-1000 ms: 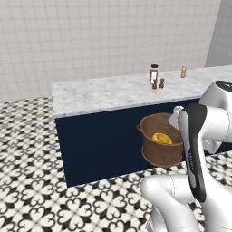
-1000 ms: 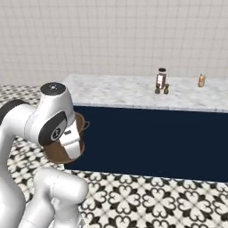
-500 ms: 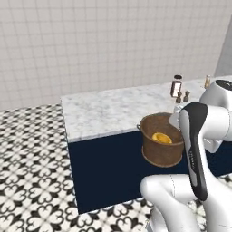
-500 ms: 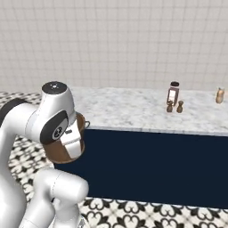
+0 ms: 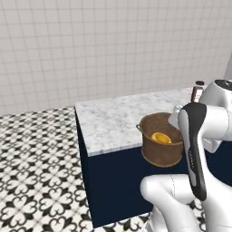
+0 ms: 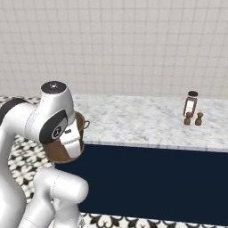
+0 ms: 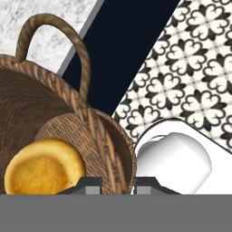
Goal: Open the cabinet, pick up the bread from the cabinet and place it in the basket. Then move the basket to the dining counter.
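Beside the white-grey marble tabletop [image 5: 113, 124], the gripper [image 7: 117, 183] is clamped on the rim of a round brown woven basket [image 5: 161, 146], rigid and light, holding a small orange-yellow bread bun [image 5: 161, 137].

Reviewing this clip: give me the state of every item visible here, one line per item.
basket: upright, held off the floor in front of the dining counter's edge, not yet set on it.
bread: lying inside the basket.
gripper: fingers either side of the basket's rim, closed on it.
dining counter: marble top not yet bearing the basket.
spice jar: upright on the counter, lid on.
two small brown shakers: upright beside the jar.
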